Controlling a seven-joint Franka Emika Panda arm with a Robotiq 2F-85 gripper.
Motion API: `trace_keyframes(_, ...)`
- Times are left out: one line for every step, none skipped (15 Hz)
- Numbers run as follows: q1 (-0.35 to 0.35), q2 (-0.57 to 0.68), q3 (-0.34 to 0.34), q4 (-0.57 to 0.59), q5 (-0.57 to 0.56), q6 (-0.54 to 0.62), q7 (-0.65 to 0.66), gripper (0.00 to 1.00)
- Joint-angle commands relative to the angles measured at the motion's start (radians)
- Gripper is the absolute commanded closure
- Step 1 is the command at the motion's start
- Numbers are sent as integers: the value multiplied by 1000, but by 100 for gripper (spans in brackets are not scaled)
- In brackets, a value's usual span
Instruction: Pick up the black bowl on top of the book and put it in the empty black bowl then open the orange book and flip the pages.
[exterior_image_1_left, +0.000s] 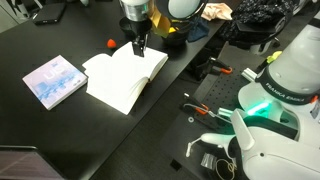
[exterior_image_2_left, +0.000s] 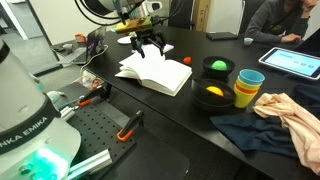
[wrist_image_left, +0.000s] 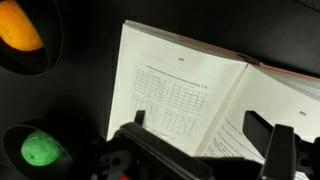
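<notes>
Open flat on the dark table (exterior_image_2_left: 200, 135): the orange book (exterior_image_2_left: 155, 72), white printed pages up. Just beside the book, on the side away from the pale blue-and-white book (exterior_image_1_left: 55, 80): the black bowl (exterior_image_2_left: 208, 95), a yellow ball (exterior_image_2_left: 210, 92) inside. Whether another bowl sits under it: cannot tell. Next to it, also off the book, a second black bowl (exterior_image_2_left: 215, 66) with a green ball (exterior_image_2_left: 214, 64). Near both, stacked cups (exterior_image_2_left: 248, 86), blue over yellow, contents hidden. Over the book's far part: the gripper (wrist_image_left: 200, 140), jaws spread wide, gripping nothing, only pages showing between the fingers (wrist_image_left: 135, 125). Touching the paper: no, well above it. Black bowl off to one side of the gripper, clearly apart from it.
</notes>
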Motion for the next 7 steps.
trace_keyframes(-3, 28, 6, 18, 58, 17, 17, 0)
trace_keyframes(-4, 32, 7, 19, 73, 19, 16, 0)
trace_keyframes(-3, 35, 7, 20, 82, 20, 16, 0)
trace_keyframes(-2, 37, 7, 21, 92, 21, 15, 0)
trace_keyframes(-2, 39, 7, 23, 99, 21, 16, 0)
trace_keyframes(-4, 41, 9, 21, 109, 30, 6, 0)
trace_keyframes(0, 35, 1, 13, 84, 5, 5, 0)
